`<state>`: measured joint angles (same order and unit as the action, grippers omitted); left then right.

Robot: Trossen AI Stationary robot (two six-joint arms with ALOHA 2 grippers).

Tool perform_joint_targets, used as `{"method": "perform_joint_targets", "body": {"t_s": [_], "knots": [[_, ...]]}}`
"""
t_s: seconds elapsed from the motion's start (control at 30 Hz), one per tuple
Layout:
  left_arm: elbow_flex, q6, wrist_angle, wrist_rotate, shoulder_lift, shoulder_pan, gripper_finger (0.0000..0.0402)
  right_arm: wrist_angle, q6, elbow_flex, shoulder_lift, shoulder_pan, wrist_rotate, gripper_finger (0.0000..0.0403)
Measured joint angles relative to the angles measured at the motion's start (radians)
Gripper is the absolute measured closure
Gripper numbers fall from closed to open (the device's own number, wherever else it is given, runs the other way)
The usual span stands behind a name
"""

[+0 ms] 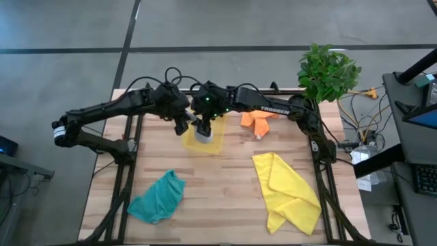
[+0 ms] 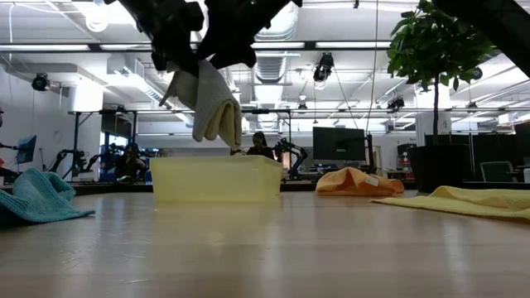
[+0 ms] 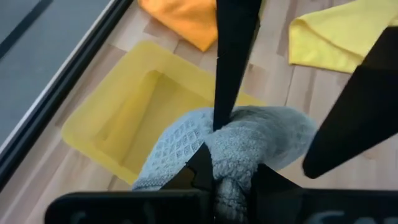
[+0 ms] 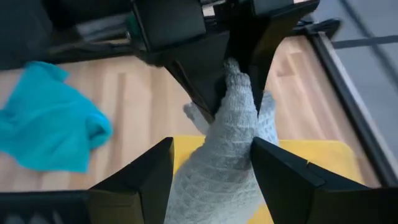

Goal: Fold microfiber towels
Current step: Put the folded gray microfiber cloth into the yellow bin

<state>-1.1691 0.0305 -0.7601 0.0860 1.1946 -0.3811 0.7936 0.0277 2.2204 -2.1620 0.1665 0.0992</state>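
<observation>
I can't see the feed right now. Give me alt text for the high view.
Both grippers meet over the translucent yellow tray at the table's far centre, the left gripper holding the bunched grey towel above it and the right gripper part open around it. The orange towel lies crumpled beside the tray, with the teal towel and yellow towel unfolded nearer the front edge.

My left gripper (image 1: 183, 123) and right gripper (image 1: 202, 120) meet above the tray (image 1: 217, 141), and from overhead they cover the top of the grey towel (image 1: 203, 133) and part of the tray's rim. From desk height both of my arms are cut off by the picture's upper edge, so only the towel's hanging part (image 2: 211, 103) shows. In my left wrist view my own fingers hide the clamped fold. The yellow towel (image 3: 339, 34) and orange towel (image 3: 180, 18) run past that picture's edge. Figures in the room behind are too small to make out.
</observation>
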Motion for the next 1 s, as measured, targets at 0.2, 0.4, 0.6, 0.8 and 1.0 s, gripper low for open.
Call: {"method": "perform_joint_targets", "body": {"t_s": [0.2, 0.4, 0.6, 0.8, 1.0], "knots": [[-0.023, -0.012, -0.003, 0.061, 0.000, 0.001, 0.0398, 0.027, 0.007, -0.004, 0.000, -0.006, -0.119, 0.0197], [-0.059, -0.022, -0.066, 0.100, -0.003, 0.001, 0.0398, 0.105, 0.006, -0.014, -0.001, -0.003, -0.123, 0.0197], [-0.094, -0.047, -0.151, 0.100, -0.003, 0.001, 0.0398, 0.156, 0.026, -0.017, -0.001, 0.000, -0.127, 0.0197], [-0.097, -0.047, -0.176, 0.119, -0.004, 0.001, 0.0398, 0.185, 0.054, -0.017, -0.002, 0.000, -0.127, 0.0197], [-0.094, -0.047, -0.178, 0.127, -0.004, 0.001, 0.0398, 0.246, 0.104, -0.017, -0.001, 0.000, -0.126, 0.0207]]}}
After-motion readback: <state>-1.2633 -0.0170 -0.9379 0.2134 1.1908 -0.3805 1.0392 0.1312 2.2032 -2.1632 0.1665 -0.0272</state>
